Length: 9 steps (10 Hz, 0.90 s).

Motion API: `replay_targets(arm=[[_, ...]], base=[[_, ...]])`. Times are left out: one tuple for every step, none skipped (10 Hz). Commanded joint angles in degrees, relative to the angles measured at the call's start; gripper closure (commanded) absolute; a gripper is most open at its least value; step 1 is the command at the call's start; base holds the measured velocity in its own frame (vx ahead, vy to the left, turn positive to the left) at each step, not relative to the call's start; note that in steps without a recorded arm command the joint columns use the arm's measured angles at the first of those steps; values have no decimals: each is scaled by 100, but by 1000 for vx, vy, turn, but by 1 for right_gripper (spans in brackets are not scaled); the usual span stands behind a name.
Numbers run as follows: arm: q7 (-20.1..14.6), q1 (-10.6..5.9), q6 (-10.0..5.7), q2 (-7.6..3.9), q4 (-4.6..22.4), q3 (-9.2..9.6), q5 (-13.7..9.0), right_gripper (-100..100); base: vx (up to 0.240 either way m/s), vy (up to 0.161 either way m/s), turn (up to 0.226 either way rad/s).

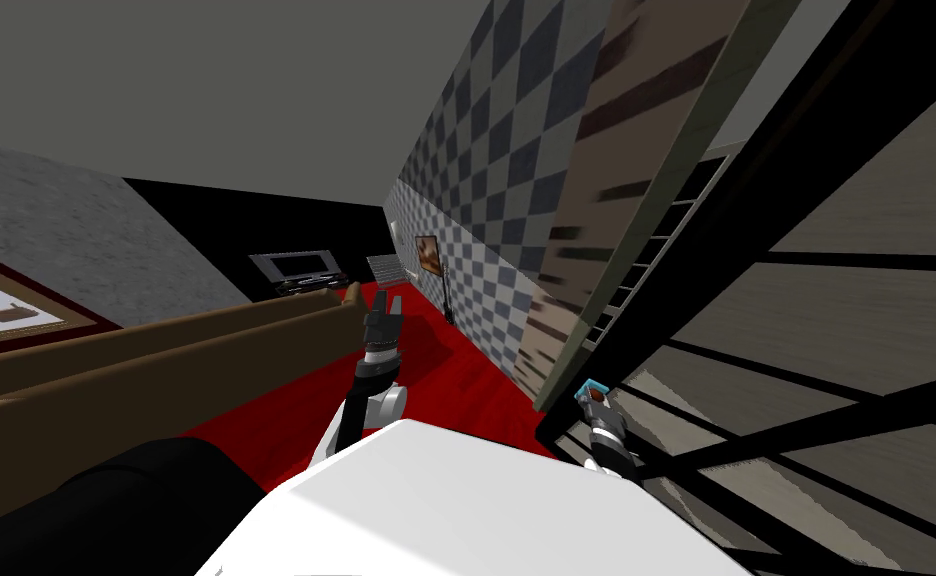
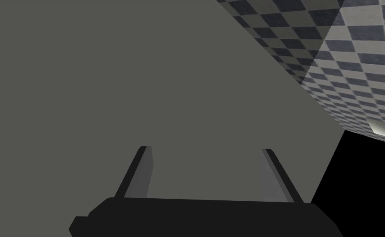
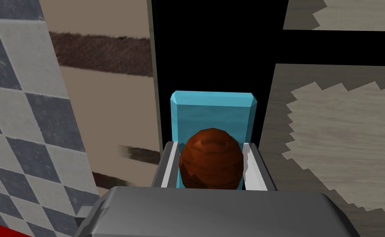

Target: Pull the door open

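Note:
The door [image 1: 836, 330] stands at my right, a black frame around pale wood-grain panels [image 3: 339, 123]. On its black edge strip sits a light blue plate [image 3: 212, 109] carrying a round red-brown knob [image 3: 211, 160]. My right gripper [image 3: 210, 145] is shut on that knob, one finger pressing each side; in the head view it [image 1: 593, 395] is low at the door's near edge. My left gripper [image 1: 386, 310] is raised in front of my chest, away from the door, and its fingers [image 2: 144, 173] stand open with nothing between them.
An olive-grey jamb [image 1: 646, 230] and a striped brown wall panel [image 3: 105, 94] border the door's edge. A checkered wall [image 1: 496, 180] runs on beyond it. The floor [image 1: 456, 370] is red. A long brown bench or sofa [image 1: 156, 360] lies at my left, with a television [image 1: 296, 268] farther off.

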Motion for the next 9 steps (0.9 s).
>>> replay_targets(arm=[[-95, 39, 11, -21, -65, 106, 58, 100], [-181, 60, 15, -49, -100, 202, 112, 100], [-235, 74, 18, -67, -122, 262, 146, 100], [-306, 91, 21, -90, -151, 341, 191, 100], [-359, 104, 23, -107, -173, 400, 224, 100], [-318, 68, 28, -97, -121, 361, 202, 100], [-420, 110, 16, -130, -143, 479, 270, 100], [-471, 129, 2, -157, -162, 533, 302, 100], [-557, 160, -21, -203, -194, 626, 358, 100]], base=[[-229, -4, 85], [-249, -9, 97], [-242, -2, 85], [-255, -15, 84], [-246, -16, 78], [-104, 1, 30], [-170, 8, 82], [-261, -3, 82], [-245, -14, 78]])
